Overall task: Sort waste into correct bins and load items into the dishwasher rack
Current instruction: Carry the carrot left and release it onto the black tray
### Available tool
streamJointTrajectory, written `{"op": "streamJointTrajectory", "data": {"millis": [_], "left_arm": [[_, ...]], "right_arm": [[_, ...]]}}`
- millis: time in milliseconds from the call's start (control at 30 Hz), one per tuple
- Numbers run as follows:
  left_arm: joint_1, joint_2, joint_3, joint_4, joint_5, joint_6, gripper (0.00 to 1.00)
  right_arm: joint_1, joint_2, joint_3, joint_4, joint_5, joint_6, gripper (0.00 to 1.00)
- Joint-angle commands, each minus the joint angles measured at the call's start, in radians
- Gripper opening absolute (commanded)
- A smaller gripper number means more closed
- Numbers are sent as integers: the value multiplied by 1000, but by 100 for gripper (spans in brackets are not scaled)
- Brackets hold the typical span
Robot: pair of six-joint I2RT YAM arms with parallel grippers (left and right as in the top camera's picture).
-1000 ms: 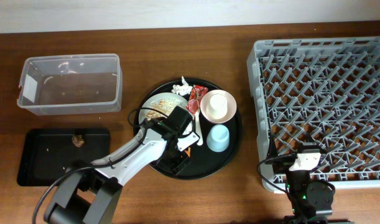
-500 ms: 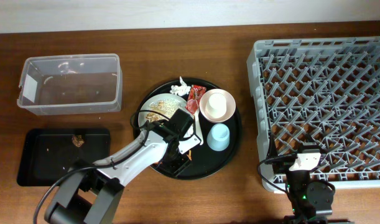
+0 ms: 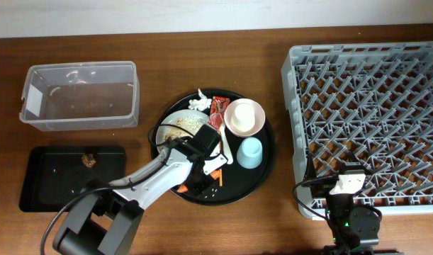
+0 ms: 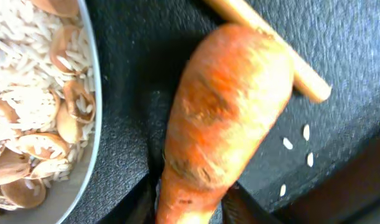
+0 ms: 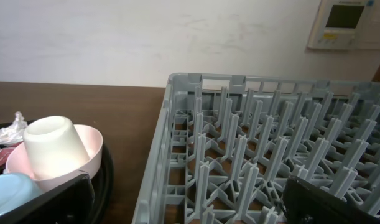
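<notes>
My left gripper (image 4: 190, 208) is shut on the narrow end of the orange carrot (image 4: 221, 118), low over the round black tray (image 3: 262, 177). A wooden chopstick (image 4: 270, 50) lies behind the carrot. The pale plate (image 4: 87, 143) with white rice and brown mushroom bits is beside it. In the overhead view the left gripper (image 3: 202, 170) and carrot (image 3: 217, 173) sit below the plate (image 3: 175, 122). The small white cup (image 3: 242, 117) stands inside the cream-pink bowl (image 3: 259, 122). The blue cup (image 3: 250, 152), white spoon (image 3: 223, 145), red wrapper (image 3: 217, 111) and white paper (image 3: 198, 103) are on the same tray. My right gripper (image 5: 190, 205) is open and empty at the grey rack (image 3: 372, 117).
The clear tub (image 3: 81, 95) stands at the far left. The shallow black tray (image 3: 67, 177) in front of it holds one brown bit (image 3: 89, 159). The right wrist view shows the rack's far left corner, the bowl (image 5: 90, 155) and the white cup (image 5: 53, 146).
My left gripper has shifted slightly down and closed round the carrot. The round tray's contents have turned a little: paper, wrapper and bowl moved left. The right arm has not moved.
</notes>
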State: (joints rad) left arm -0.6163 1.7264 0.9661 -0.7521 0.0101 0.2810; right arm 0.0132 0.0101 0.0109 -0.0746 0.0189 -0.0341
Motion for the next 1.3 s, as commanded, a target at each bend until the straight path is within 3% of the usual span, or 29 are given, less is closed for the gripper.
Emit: {"op": "streamJointTrajectory", "data": {"millis": [0, 167, 467, 500, 667, 800, 967, 1067, 1167, 1200, 1267], "left_arm": [[-6, 8, 24, -27, -7, -9, 29], [-6, 8, 28, -31, 2, -26, 16], [5, -161, 90, -104, 109, -54, 15], [24, -192, 90, -104, 109, -81, 11], [315, -357, 90, -119, 106, -220, 10], [673, -371, 73, -140, 106, -446, 10], [954, -371, -13, -124, 94, -674, 11], [1082, -371, -106, -47, 50, -819, 11], [1170, -371, -177, 26, 50, -840, 13], [1186, -369, -182, 30, 50, -856, 25], [1200, -367, -182, 34, 53, -861, 26]], "right_arm": [[-7, -6, -5, -5, 12, -3, 99], [-7, -6, -5, -5, 12, -3, 99], [-7, -7, -5, -5, 12, -3, 99], [-7, -7, -5, -5, 12, -3, 99], [-7, -7, -5, -5, 12, -3, 99], [-7, -6, -5, -5, 12, -3, 99], [-7, -7, -5, -5, 12, -3, 99], [-7, -7, -5, -5, 12, -3, 99], [-7, -6, -5, -5, 12, -3, 98], [-7, -6, -5, -5, 12, -3, 99], [-7, -7, -5, -5, 12, -3, 99]]}}
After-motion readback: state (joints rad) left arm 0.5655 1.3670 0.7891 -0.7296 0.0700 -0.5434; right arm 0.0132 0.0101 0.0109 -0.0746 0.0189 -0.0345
